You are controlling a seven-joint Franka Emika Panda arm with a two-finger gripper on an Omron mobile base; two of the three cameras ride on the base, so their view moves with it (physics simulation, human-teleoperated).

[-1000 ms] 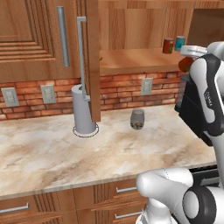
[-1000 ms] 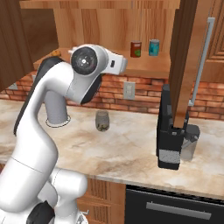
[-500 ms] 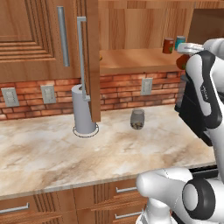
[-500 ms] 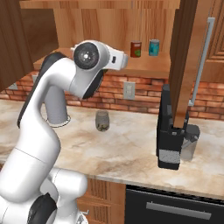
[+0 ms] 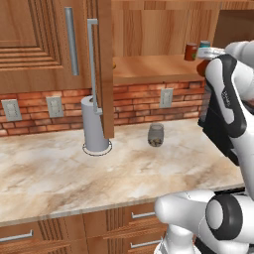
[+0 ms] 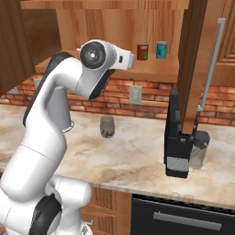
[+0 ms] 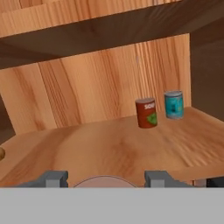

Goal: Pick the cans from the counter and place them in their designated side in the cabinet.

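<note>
The gripper (image 7: 104,179) pinches a red can (image 7: 104,182) at the hand view's bottom edge. Pushed in carelessly, it could topple the shelved red can (image 7: 146,113) centre-right, beside the teal can (image 7: 174,104).

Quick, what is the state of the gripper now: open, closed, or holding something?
Gripper: closed on a red can, its metal top showing between the fingertips, at the cabinet shelf.
</note>
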